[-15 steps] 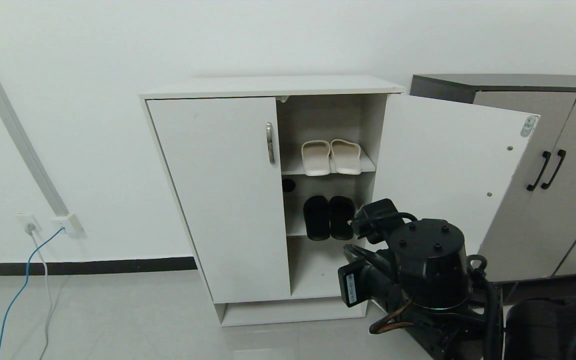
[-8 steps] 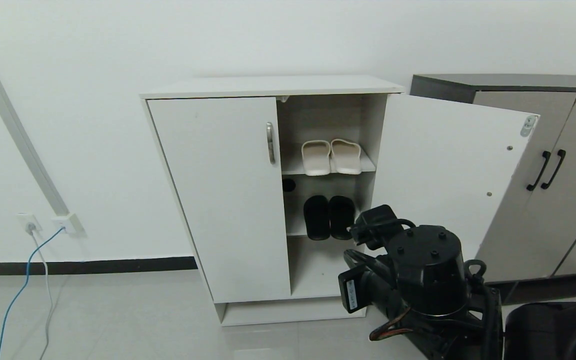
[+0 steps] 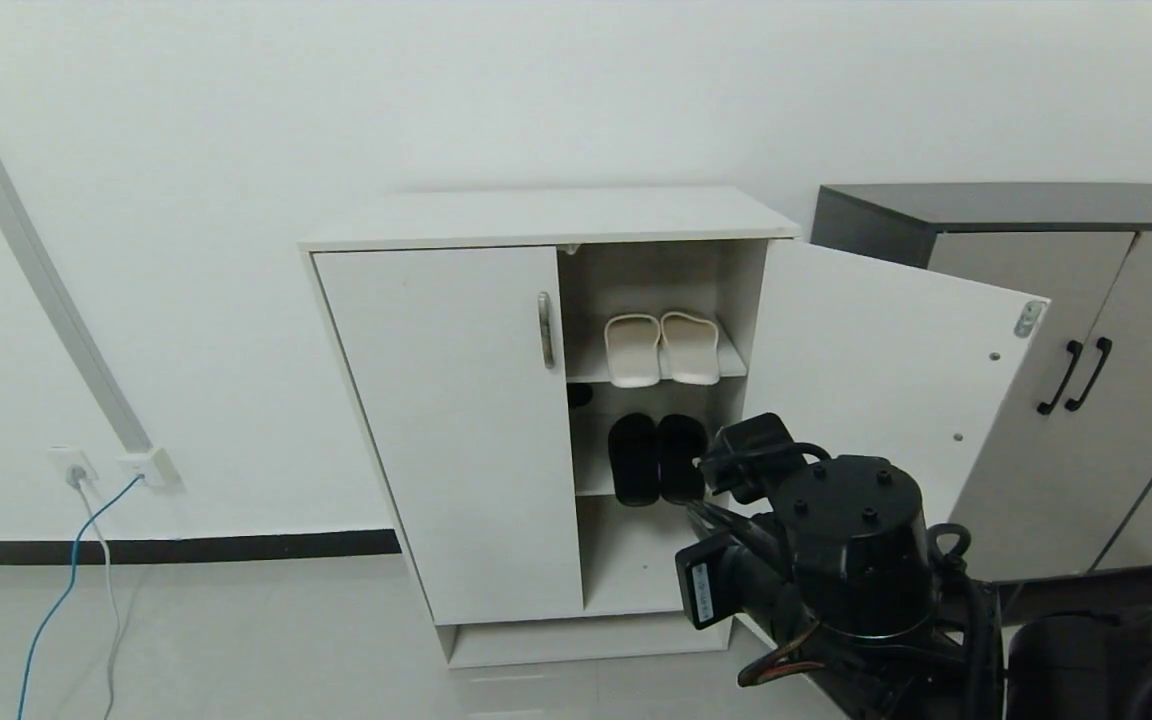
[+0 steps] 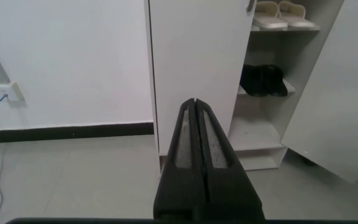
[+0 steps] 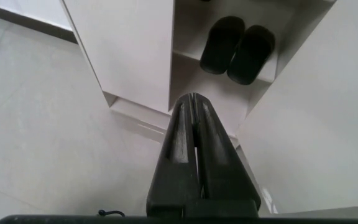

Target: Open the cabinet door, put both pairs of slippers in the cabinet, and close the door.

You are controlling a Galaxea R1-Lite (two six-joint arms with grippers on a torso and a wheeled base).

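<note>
The white cabinet (image 3: 546, 215) stands against the wall with its left door (image 3: 456, 430) closed and its right door (image 3: 886, 370) swung wide open. A cream pair of slippers (image 3: 661, 347) lies on the upper shelf and a black pair (image 3: 656, 458) on the middle shelf; the black pair (image 5: 238, 46) is also in the right wrist view, and both pairs (image 4: 263, 79) show in the left wrist view. My right gripper (image 5: 194, 96) is shut and empty, low before the open compartment. My left gripper (image 4: 194, 102) is shut and empty, farther back, facing the closed door.
A grey cabinet (image 3: 1086, 400) with black handles stands just right of the open door. A wall socket with blue and white cables (image 3: 76, 470) is at the lower left. Bare tiled floor (image 3: 236, 640) lies before the cabinet.
The whole head view has shifted, so the camera has moved: the cabinet now sits lower and looks a little smaller. The slippers and doors have not changed. The right arm sank slightly.
</note>
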